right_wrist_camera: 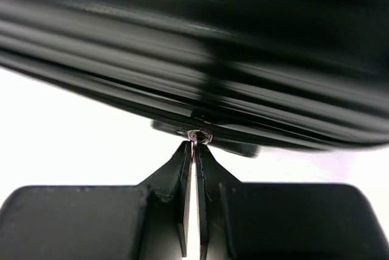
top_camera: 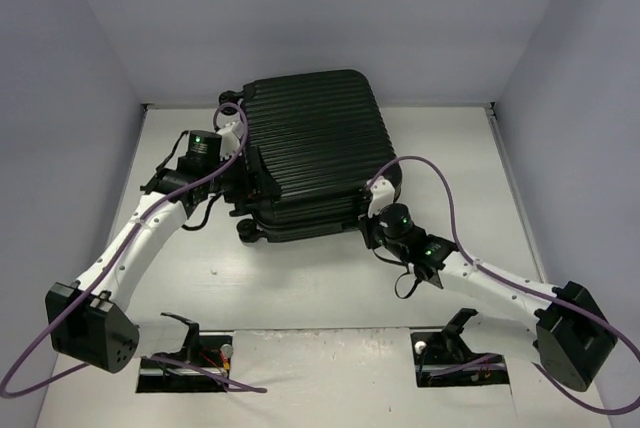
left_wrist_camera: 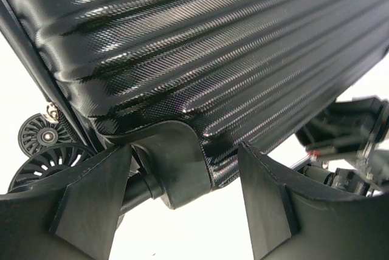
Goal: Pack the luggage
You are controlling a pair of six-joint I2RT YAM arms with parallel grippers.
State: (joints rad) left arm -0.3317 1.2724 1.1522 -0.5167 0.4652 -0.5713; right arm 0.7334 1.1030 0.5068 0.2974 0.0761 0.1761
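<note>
Luggage (top_camera: 310, 138) lies flat on white table (top_camera: 300, 293), ribbed shell up, both shells together, ahead of both grippers.

Left gripper (left_wrist_camera: 183, 153): open wide at the suitcase's left side. Wheel housing (left_wrist_camera: 173, 172) at the lower corner sits between its fingers; left finger (left_wrist_camera: 91, 199) and right finger (left_wrist_camera: 270, 205) stand either side of it. Can't tell if either pad touches the housing. Glossy ribbed shell fills the view just above the fingertips. Two small spoked wheels (left_wrist_camera: 37, 136) show left of the left finger, one above the other. Right arm (left_wrist_camera: 346, 129) shows beyond the right finger, far side of the case.

Right gripper (right_wrist_camera: 196, 146): closed, fingers pressed together, tips right at the seam on the suitcase's near right edge. Small silver zipper pull (right_wrist_camera: 199, 135) sits at the fingertips, a thin sliver of it pinched between them. Shell runs directly above the tips, blurred; a dark tab sits just behind the pull, too blurred to name.

Top view: left gripper against the case's left edge, right gripper at its near right corner, suitcase between the two. Purple cable (top_camera: 440, 173) loops from the right wrist back over the right arm; another follows the left arm.
</note>
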